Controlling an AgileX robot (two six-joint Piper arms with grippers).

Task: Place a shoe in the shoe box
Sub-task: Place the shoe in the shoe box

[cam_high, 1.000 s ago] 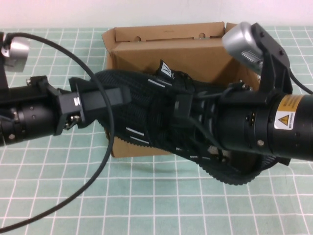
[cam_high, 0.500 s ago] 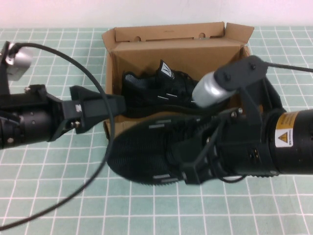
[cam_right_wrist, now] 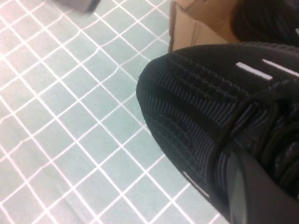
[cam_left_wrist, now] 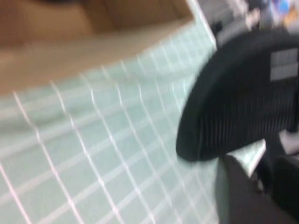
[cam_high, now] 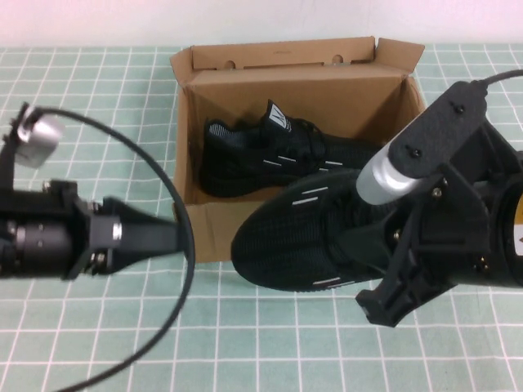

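We are seeing the shoe (cam_high: 306, 237) hanging in front of the box (cam_high: 286, 90), toe toward 9 o'clock, overlapping its front wall. Our right gripper (cam_high: 372, 245) is gripping the shoe at 3 o'clock, though its jaws are hiding under the arm. The right wrist view is showing the ribbed toe (cam_right_wrist: 196, 98) above the grid mat (cam_right_wrist: 70, 107). A second shoe (cam_high: 270, 151) is lying inside the box. Our left gripper (cam_high: 167, 237) is hovering at 9 o'clock, apart from the box; its jaws are pressed together on nothing.
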